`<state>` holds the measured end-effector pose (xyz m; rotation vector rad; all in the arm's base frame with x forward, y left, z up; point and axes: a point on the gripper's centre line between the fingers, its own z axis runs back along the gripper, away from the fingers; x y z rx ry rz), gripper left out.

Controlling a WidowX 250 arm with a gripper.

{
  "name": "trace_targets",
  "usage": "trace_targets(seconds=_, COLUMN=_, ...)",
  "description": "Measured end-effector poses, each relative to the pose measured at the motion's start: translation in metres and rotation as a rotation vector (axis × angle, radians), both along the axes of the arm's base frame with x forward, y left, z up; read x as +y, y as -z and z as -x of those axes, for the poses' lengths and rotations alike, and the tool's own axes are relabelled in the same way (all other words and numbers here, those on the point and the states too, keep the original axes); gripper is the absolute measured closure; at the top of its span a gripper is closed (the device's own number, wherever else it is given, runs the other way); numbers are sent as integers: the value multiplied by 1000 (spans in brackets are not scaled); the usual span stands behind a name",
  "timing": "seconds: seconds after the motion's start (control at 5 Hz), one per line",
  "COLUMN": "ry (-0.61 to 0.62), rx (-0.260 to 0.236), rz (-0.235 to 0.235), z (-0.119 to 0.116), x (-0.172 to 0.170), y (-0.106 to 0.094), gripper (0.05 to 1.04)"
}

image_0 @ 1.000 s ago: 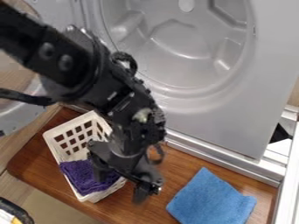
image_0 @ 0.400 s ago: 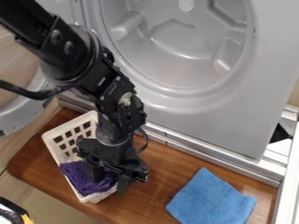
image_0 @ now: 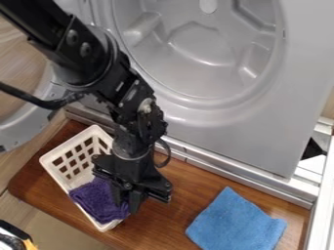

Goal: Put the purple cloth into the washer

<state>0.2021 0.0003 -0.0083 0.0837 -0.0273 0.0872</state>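
By the right edge of the white basket (image_0: 68,143), the gripper (image_0: 126,204) seems squeezed on the purple cloth (image_0: 96,197). It may pinch the basket too — lifting could tip it.

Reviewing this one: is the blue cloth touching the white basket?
Apart. The camera view shows brown wood between the blue cloth and the white basket.

Deep purple cloth (image_0: 96,200), plain blue cloth (image_0: 236,225), white basket (image_0: 64,178), silvery-grey washer (image_0: 225,132), reddish-brown wood board (image_0: 39,180).

Purple cloth (image_0: 98,201) lies in a basket (image_0: 63,176) — black arm (image_0: 134,100) hanging over it.
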Motion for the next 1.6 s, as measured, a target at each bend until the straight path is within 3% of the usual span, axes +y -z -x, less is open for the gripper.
trace_targets(seconds=0.2, ry=7, rx=8, rz=13, z=0, x=-2, y=0, gripper=817)
trace_targets(seconds=0.4, ry=10, rx=1, rz=26, z=-1, x=1, y=-5, gripper=688)
trace_targets(seconds=0.6, ry=-5, rx=-58, rz=42, z=-4, x=5, y=-21, gripper=894)
trace_targets(seconds=0.8, ry=-42, rx=-148, rz=45, z=-3, x=11, y=-41, gripper=985)
trace_targets(seconds=1.2, ry=-47, rx=-218, rz=69, z=-6, x=14, y=-57, gripper=997)
trace_targets(seconds=1.6, ry=-28, rx=-385, rz=126, z=-42, x=17, y=-92, gripper=997)
